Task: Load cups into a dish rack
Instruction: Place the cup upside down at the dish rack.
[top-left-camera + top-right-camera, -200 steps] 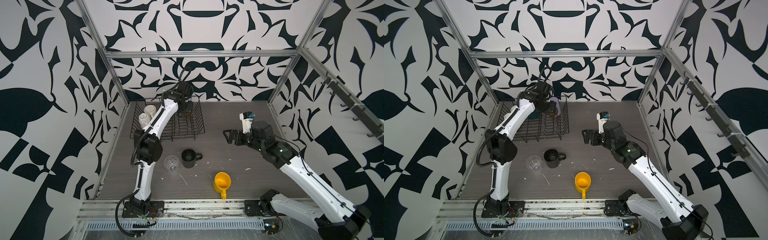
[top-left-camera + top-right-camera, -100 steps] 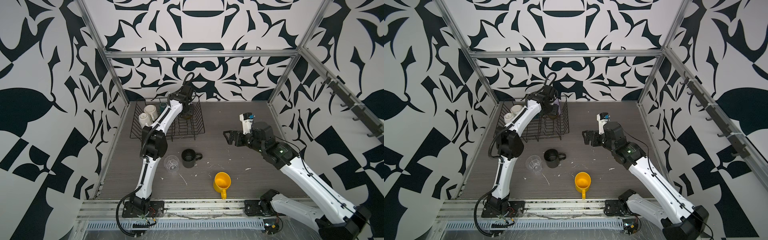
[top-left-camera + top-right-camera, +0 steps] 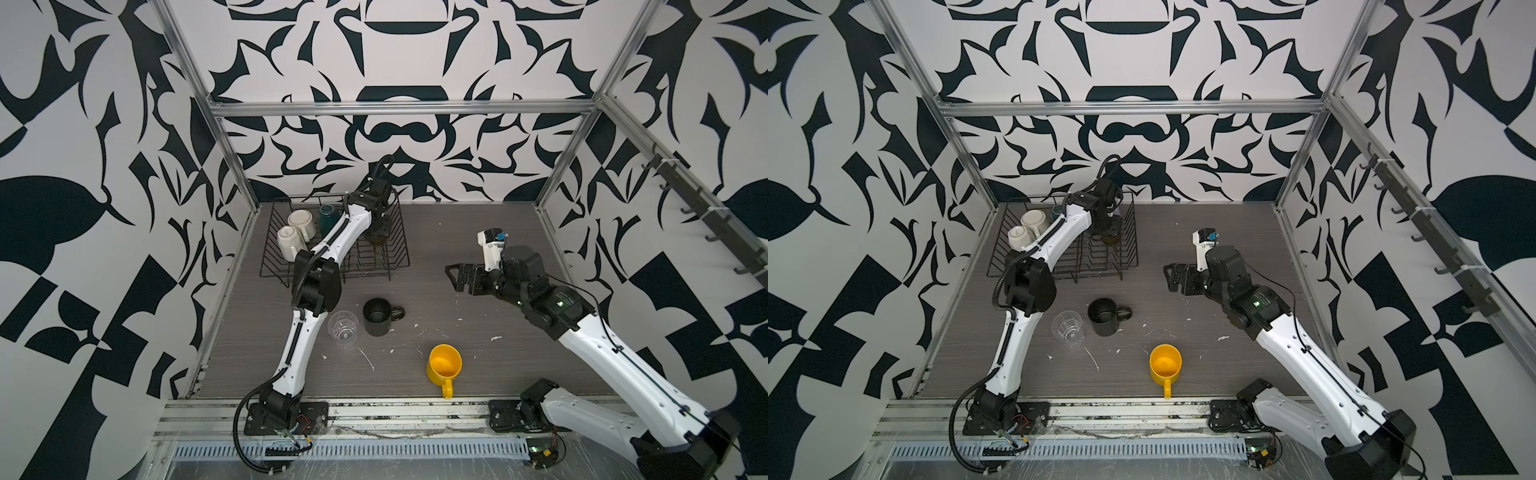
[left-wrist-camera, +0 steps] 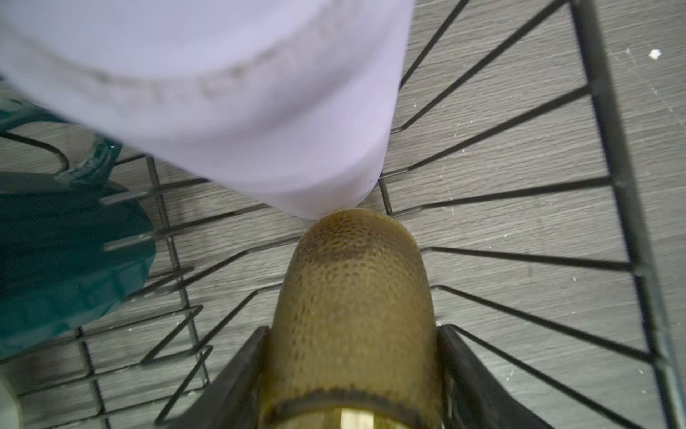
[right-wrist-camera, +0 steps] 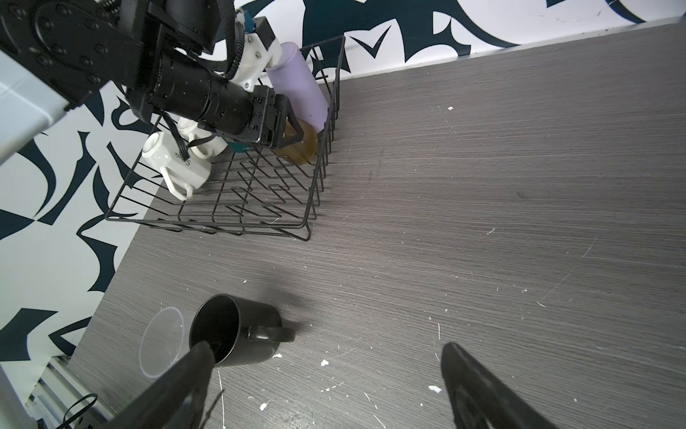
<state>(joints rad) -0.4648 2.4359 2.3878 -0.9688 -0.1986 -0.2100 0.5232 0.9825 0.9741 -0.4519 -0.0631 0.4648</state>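
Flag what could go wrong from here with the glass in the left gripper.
The olive-brown glass, clamped in the left gripper, ends right at the tilted lilac tumbler; any push may tip it. Released over the dish rack prongs, the glass could roll or wedge between wires. The black mug and clear glass stand nearly touching, so the open right gripper may knock one.

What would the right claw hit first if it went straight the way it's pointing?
Probably the near corner of the dish rack: the open right claw points at it, with the black mug off to one side. Height is hard to judge.
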